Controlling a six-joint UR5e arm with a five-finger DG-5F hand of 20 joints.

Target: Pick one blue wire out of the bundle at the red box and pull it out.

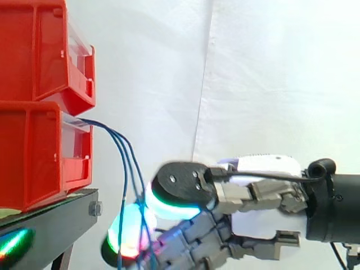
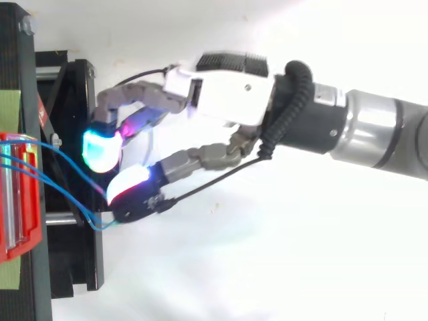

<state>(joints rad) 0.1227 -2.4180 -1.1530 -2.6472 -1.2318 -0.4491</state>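
Now, step: probably the grasp.
Blue wires (image 1: 128,163): hang from the red box (image 1: 34,152), past the hand (image 2: 227,93).
Hand: below the red box; you cannot tell its grip.
Next: pinch one wire, pull clear.

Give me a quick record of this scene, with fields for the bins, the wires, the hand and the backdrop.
bins: upper red bin stacked on lower red bin
support: black stand under the lower red bin
wires: blue wires leave the lower red bin's front and hang down to the hand
hand: reaches in from the side view's right, lower than the bins
backdrop: white curtain
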